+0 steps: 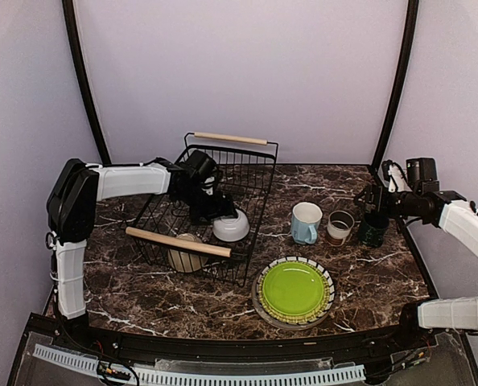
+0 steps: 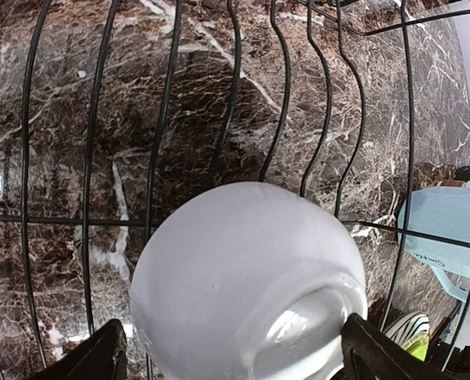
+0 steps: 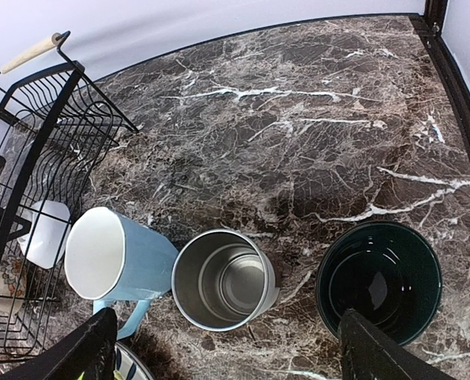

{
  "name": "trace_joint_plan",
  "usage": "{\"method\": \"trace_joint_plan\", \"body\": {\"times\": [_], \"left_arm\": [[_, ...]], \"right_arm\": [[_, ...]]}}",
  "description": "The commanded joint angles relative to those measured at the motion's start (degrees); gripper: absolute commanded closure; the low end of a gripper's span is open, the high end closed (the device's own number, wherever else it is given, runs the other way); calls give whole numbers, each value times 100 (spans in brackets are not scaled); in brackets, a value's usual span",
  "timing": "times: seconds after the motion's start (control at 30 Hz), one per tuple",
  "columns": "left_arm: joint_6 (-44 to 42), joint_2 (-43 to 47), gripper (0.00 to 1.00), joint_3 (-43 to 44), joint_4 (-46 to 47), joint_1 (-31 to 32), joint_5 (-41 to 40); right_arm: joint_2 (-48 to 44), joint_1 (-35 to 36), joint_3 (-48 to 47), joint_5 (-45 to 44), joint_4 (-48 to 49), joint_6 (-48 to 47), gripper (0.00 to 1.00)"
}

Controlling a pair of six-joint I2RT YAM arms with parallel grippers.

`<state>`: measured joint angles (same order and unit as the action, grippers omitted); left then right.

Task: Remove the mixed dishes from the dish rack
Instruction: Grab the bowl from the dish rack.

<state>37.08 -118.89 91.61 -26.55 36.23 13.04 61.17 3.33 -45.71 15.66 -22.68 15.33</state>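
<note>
The black wire dish rack stands left of centre, and my left gripper reaches down into it. In the left wrist view its jaws stand wide, one on each side of a white bowl that lies tilted on the rack floor; the right finger sits at the bowl's foot ring. A cream bowl lies under the near wooden handle. On the table stand a light blue mug, a brown-white cup and a dark green mug. My right gripper hovers open above them, holding nothing.
A lime-green plate lies on a striped plate at the table's front, right of the rack. The rack's far handle is near the back wall. Black frame posts rise at both back corners.
</note>
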Motion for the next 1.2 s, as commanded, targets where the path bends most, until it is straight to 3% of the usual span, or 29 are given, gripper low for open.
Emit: {"method": "trace_joint_plan", "body": {"times": [0.0,0.1,0.7,1.17], "left_arm": [[228,211,6,-352,156,-39,502],[467,186,4,-585,568,-141,916],[454,-166,1,-549,688,-274,1316],[207,116,33,-498,447,-274,894]], "right_arm": [[-95,1,44,61,123,26,6],[-59,1,30,143,158,48,6],[-87,1,22,165,162,84,6],[-19,1,67,249,238,143,6]]}}
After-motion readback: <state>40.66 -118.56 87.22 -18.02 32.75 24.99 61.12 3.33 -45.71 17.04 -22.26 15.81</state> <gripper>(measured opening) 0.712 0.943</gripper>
